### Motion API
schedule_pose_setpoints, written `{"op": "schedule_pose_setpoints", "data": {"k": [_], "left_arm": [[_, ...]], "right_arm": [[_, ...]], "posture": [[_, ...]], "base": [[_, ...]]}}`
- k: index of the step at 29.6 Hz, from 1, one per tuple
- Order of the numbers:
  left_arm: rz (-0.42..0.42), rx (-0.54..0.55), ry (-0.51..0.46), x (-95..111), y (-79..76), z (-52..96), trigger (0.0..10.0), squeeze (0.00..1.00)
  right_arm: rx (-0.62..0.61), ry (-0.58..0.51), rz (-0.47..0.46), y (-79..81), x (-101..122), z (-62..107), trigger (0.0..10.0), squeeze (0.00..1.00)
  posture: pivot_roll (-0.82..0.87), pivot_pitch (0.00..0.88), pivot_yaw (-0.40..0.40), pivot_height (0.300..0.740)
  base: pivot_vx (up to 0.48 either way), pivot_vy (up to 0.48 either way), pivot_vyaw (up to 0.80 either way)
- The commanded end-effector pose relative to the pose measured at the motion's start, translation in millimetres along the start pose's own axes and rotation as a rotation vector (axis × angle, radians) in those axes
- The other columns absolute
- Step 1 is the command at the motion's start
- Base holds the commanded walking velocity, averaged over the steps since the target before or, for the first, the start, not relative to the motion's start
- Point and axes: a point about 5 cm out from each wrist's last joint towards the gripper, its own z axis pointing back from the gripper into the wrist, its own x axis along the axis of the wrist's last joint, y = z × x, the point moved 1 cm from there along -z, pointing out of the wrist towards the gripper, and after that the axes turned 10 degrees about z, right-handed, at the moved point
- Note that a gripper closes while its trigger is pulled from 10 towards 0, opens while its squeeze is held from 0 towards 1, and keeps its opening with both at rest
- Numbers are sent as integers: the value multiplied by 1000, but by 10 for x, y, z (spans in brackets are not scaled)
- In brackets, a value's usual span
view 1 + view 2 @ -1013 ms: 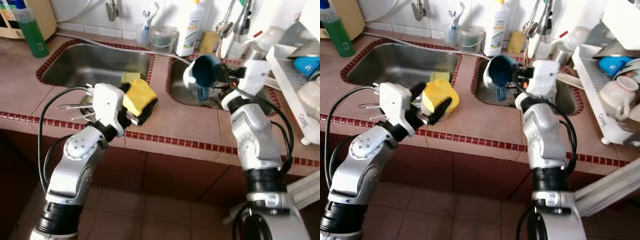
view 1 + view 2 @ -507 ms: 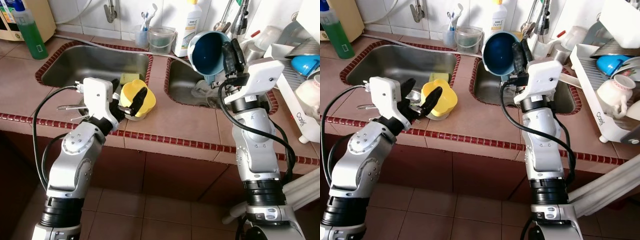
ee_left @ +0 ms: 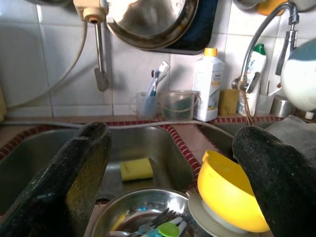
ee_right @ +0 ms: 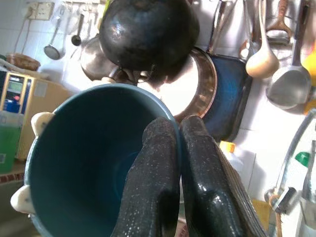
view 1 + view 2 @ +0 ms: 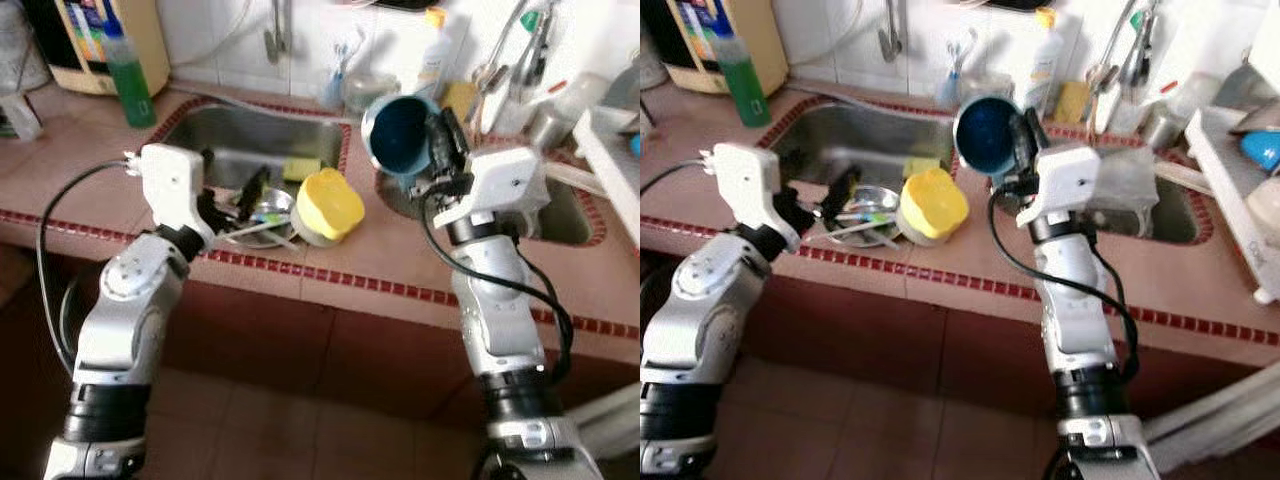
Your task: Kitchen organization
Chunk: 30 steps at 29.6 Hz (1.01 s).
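A yellow bowl [image 5: 330,203] rests tilted on a small white dish on the counter between the two sinks, beside a steel bowl [image 5: 256,213] holding cutlery. My left gripper [image 5: 243,197] is open just left of the yellow bowl, over the steel bowl, with nothing between its fingers [image 3: 74,182]. In the left wrist view the yellow bowl [image 3: 232,197] lies near one finger. My right gripper [image 5: 440,150] is shut on the rim of a blue mug [image 5: 400,133], held up above the right sink with its opening facing back toward me. The right wrist view shows both fingers [image 4: 158,182] pinching that rim.
A yellow sponge [image 5: 301,168] lies in the left sink [image 5: 250,135]. A green soap bottle [image 5: 125,70] stands back left and a white bottle [image 5: 434,52] by the taps. A dish rack [image 5: 1230,150] sits at the right. Pans hang on the tiled wall [image 3: 148,19].
My left gripper has let go of the yellow bowl and drawn back to the left, open. The right gripper still holds the blue mug up. The camera has shifted.
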Motion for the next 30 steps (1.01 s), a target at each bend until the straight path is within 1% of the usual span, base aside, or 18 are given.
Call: {"op": "schedule_pose_setpoints", "data": {"k": [1, 6, 10, 16, 18, 19, 22, 24, 30], "left_arm": [[-18, -7, 18, -39, -9, 5, 10000, 0], [-21, 3, 6, 6, 27, 7, 10000, 0], [-32, -4, -4, 24, 20, -12, 10000, 0], [-74, -16, 21, -33, -31, -24, 10000, 0], [-71, -21, 25, -39, -44, -27, 10000, 0], [-70, -48, 18, -37, -74, -26, 10000, 0], [-64, -50, 24, -48, -79, -26, 10000, 0], [-64, -76, 21, -46, -97, -30, 10000, 0], [-69, -81, 20, -30, -93, -49, 10000, 0]], "right_arm": [[-33, 16, 7, -92, -48, 41, 10000, 0], [-34, 20, 21, -137, -70, 46, 10000, 0], [-34, 11, 31, -153, -63, 25, 10000, 0], [-27, 5, 37, -143, -56, 18, 10000, 0], [-25, 2, 40, -142, -50, 18, 10000, 0], [-24, 1, 41, -145, -47, 22, 10000, 0], [-24, -2, 42, -152, -38, 28, 10000, 0], [-23, -6, 47, -159, -30, 29, 10000, 0], [-25, -7, 50, -177, -24, 35, 10000, 0]], "posture": [[84, 42, -32, 740], [82, 48, -36, 740], [82, 48, -37, 740], [80, 48, -38, 740], [79, 48, -38, 740], [76, 49, -36, 740], [75, 52, -37, 740], [68, 53, -34, 740], [65, 55, -32, 740]], "base": [[0, 375, 0], [0, 372, 0], [0, 352, 0], [0, 0, 0], [0, 0, 0], [0, 0, 0], [0, 0, 0], [0, 0, 0], [167, 0, 0]]}}
